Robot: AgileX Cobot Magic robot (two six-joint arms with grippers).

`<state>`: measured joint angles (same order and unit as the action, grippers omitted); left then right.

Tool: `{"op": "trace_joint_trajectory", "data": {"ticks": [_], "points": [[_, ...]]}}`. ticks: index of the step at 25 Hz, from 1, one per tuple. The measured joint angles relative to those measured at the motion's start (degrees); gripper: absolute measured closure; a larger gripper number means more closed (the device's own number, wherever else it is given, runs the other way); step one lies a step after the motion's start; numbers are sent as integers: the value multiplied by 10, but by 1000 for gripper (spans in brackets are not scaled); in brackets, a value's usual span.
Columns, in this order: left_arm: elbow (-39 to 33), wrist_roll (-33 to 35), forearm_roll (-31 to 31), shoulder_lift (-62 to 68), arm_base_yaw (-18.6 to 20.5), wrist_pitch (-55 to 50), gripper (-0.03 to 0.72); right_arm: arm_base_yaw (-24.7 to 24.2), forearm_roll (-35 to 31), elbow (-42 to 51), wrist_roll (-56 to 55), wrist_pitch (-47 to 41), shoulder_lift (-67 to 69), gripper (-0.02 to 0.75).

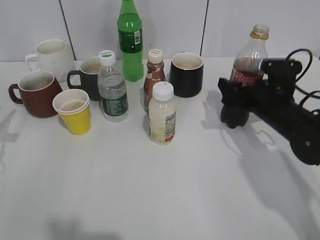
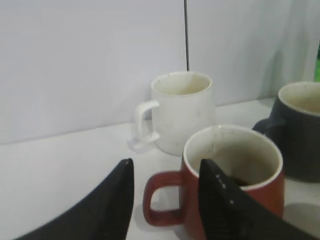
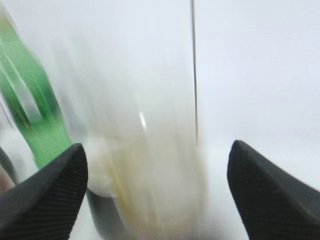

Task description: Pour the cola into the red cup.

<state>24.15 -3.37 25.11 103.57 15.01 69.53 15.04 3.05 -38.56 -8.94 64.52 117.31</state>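
Observation:
The cola [image 1: 251,57] stands upright at the right of the table, a clear bottle with dark liquid low down, a red label and a yellowish neck ring. My right gripper [image 1: 235,107] is at its lower part. In the right wrist view the jaws [image 3: 159,147] are wide open with the blurred bottle [image 3: 150,170] between them, not touching. The red cup [image 1: 35,92] stands at the far left. In the left wrist view my left gripper [image 2: 166,162] is open, with the handle of the cup [image 2: 235,172] between its fingers. The left gripper is outside the exterior view.
Around the red cup stand a white mug [image 1: 52,57], a black mug [image 1: 87,75] and a yellow paper cup [image 1: 74,111]. In the middle are a water bottle [image 1: 112,87], a green bottle [image 1: 130,42], a small brown bottle [image 1: 154,77], a milky bottle [image 1: 162,115] and another black mug [image 1: 186,74].

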Motion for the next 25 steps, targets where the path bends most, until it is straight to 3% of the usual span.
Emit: {"op": "trace_joint_trajectory", "data": {"ticks": [3, 6, 11, 16, 21, 25], "points": [[-3, -11, 0, -57, -2, -35, 356, 0, 2, -1, 4, -22, -54, 82], [-3, -18, -29, -147, -18, -135, 356, 0, 15, -21, 13, -111, -147, 78], [24, -90, -68, -343, -68, -444, 356, 7, 81, -83, 0, -413, -335, 89], [86, -106, -93, -524, -126, -792, 356, 42, 107, -94, -13, -634, -494, 117], [126, -106, -123, -694, -137, -1018, 356, 88, 66, -93, 6, -903, -623, 132], [128, -98, -139, -812, -137, -1165, 356, 98, 7, -63, 38, -1059, -746, 141]]}}
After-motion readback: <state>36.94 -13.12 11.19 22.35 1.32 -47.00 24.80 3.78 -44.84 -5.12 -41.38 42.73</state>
